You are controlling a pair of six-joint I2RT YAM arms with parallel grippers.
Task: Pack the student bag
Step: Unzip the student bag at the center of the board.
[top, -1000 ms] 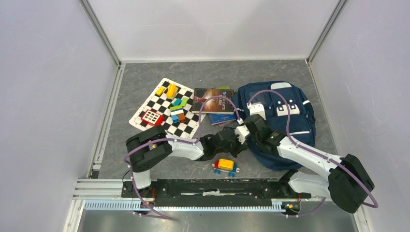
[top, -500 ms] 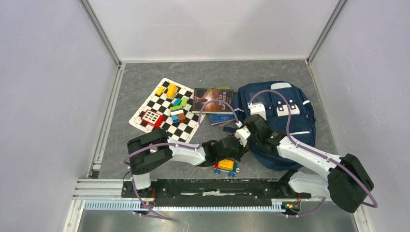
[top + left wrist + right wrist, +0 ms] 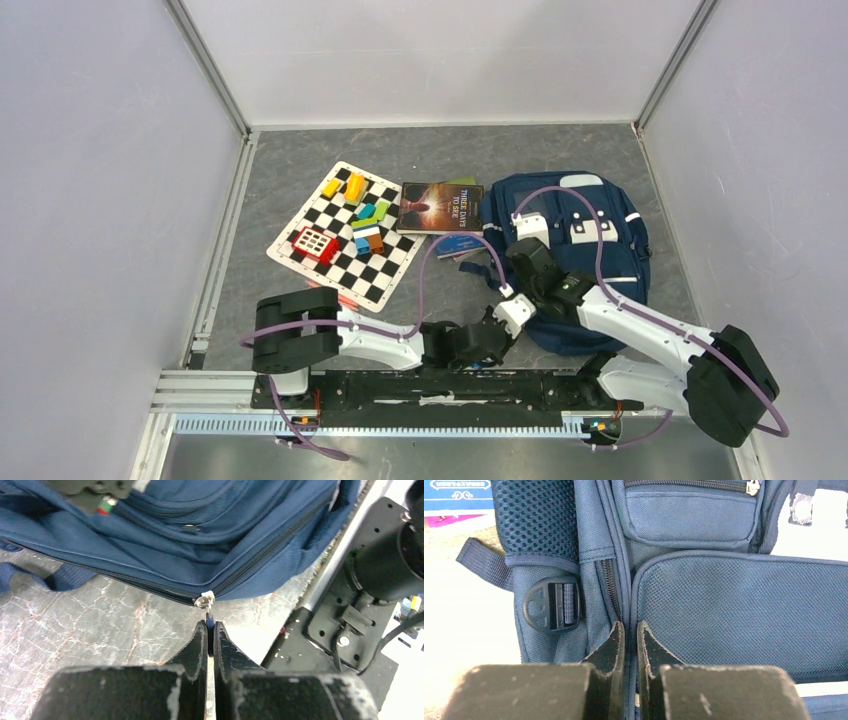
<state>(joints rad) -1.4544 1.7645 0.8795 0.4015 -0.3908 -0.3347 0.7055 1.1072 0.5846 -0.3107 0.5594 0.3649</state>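
top external view: the student bag [image 3: 625,250] lies flat on the right half of the grey table [image 3: 300,160], just right of a stack of books [image 3: 440,207]. a chequered mat [image 3: 340,262] with coloured blocks [image 3: 365,225] sits further left, apart from the bag. both arms reach to the bag's near left corner. in the left wrist view the left gripper [image 3: 210,630] has its fingers pressed together on the zip pull [image 3: 210,620], which hangs from the metal slider [image 3: 203,600] at the bag's lower edge, close to the tabletop. in the right wrist view the right gripper [image 3: 630,630] is nearly closed, a finger on either side of a raised seam of the bag. it seems to pinch that seam, though the contact itself is hidden. a black buckle [image 3: 551,605] sits just left of those fingers.
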